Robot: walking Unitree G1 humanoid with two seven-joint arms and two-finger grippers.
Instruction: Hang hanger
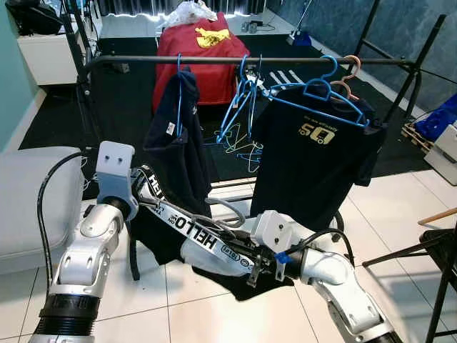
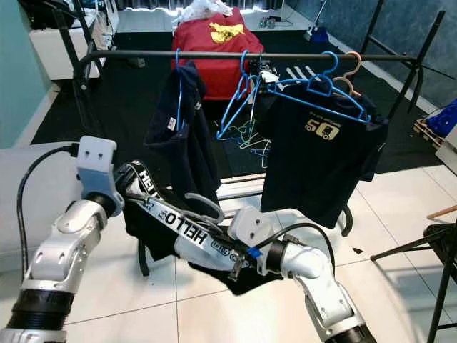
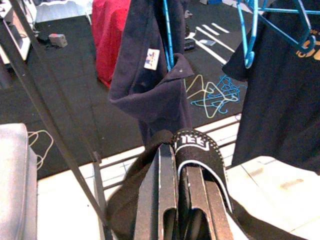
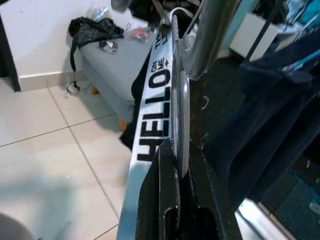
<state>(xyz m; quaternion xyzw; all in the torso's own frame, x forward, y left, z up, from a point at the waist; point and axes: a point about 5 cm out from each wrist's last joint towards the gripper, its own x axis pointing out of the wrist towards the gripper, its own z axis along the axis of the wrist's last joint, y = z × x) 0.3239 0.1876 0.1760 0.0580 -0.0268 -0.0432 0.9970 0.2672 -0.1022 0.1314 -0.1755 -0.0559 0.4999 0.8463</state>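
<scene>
My left gripper and right gripper were both clamped on the dark shirt with its grey hanger, below the rail.

The head stereo pair is aimed forward and downward from above; the same scene is covered by both eyes, with the clothes rail across the upper field and both arms in the lower field. The left wrist view is directed along its fingers toward the rail's hanging navy garment, seen at close range. The right wrist view is directed along the printed garment toward a grey seat, very near.
</scene>
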